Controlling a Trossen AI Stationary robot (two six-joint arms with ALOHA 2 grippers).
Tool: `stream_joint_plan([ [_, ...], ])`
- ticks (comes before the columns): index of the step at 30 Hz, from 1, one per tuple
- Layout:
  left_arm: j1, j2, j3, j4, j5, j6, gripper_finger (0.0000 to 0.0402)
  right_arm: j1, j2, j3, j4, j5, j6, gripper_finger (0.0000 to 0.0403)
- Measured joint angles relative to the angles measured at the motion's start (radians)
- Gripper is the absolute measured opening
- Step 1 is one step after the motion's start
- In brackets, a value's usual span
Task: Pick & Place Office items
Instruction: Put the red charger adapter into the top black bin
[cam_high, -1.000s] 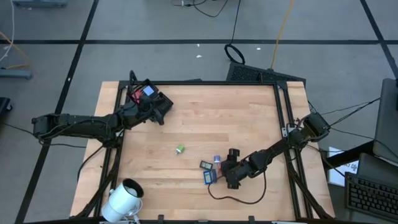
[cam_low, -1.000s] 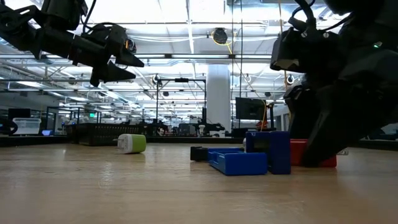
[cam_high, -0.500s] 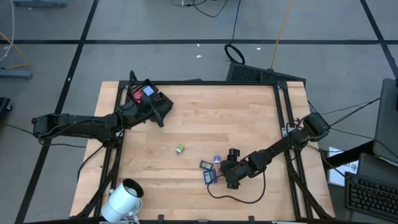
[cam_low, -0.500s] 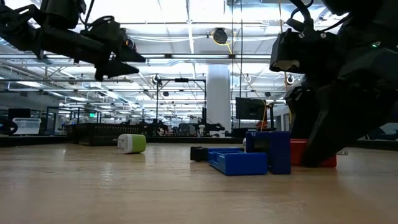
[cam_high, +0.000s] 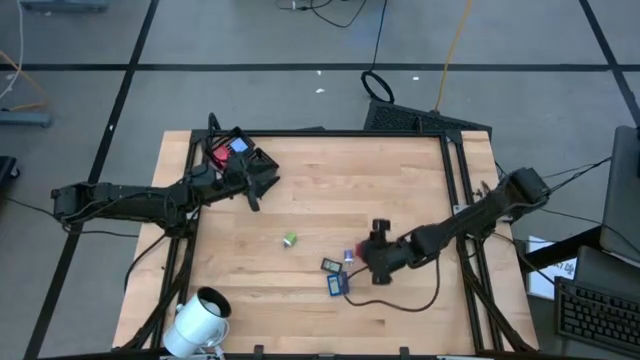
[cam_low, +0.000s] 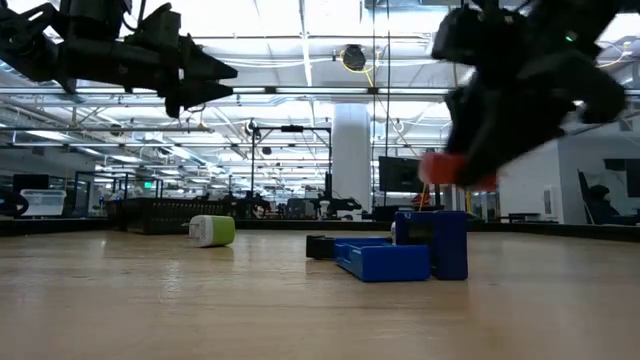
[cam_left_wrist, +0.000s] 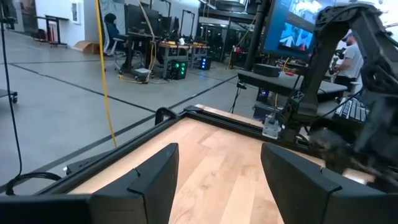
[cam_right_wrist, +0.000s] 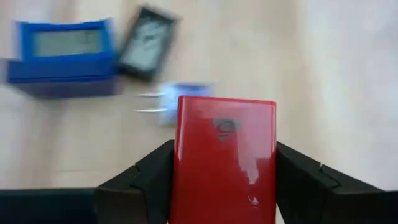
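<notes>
Red office item (cam_right_wrist: 225, 162), on the table a second ago, now hangs lifted, pinched in the right tool (cam_right_wrist: 225, 180).

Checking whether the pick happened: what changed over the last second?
The right gripper closed on the red item and lifted it off the table. The left gripper shifted slightly. Blue items and the green-and-white bit stayed put.
</notes>
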Motion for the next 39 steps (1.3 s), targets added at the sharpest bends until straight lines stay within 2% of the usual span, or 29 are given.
stream_joint_plan([
  [5, 0.000, 0.000, 0.000, 0.002, 0.000, -0.085, 0.0224, -0.088, -0.081, 0.000, 0.075, 0.193, -0.275, 0.0207],
  [7, 0.000, 0.000, 0.004, -0.017, 0.012, -0.112, 0.0229, -0.149, -0.088, 0.000, 0.135, 0.210, -0.376, 0.0209],
  [9, 0.000, 0.009, 0.027, -0.080, 0.025, -0.141, 0.0235, -0.215, -0.082, 0.000, 0.225, 0.190, -0.474, 0.0210],
  [12, -0.014, 0.056, 0.071, -0.177, 0.023, -0.204, 0.0250, -0.308, -0.061, 0.001, 0.380, 0.094, -0.621, 0.0209],
  [15, -0.036, 0.143, 0.111, -0.186, 0.020, -0.242, 0.0272, -0.374, -0.033, 0.001, 0.512, 0.003, -0.760, 0.0210],
  [19, -0.060, 0.283, 0.179, -0.188, -0.072, -0.229, 0.0305, -0.425, -0.020, 0.002, 0.653, -0.018, -0.924, 0.0211],
  [23, -0.061, 0.385, 0.255, -0.185, -0.124, -0.193, 0.0331, -0.459, -0.021, 0.002, 0.713, -0.015, -0.983, 0.0210],
  [28, -0.066, 0.452, 0.318, -0.176, -0.079, -0.229, 0.0346, -0.467, -0.021, 0.002, 0.708, 0.014, -1.031, 0.0211],
  [33, -0.066, 0.472, 0.355, -0.143, -0.037, -0.349, 0.0342, -0.449, -0.021, 0.002, 0.705, 0.009, -1.037, 0.0211],
  [39, -0.098, 0.473, 0.360, -0.100, 0.002, -0.386, 0.0336, -0.425, -0.021, 0.003, 0.704, 0.010, -1.020, 0.0211],
])
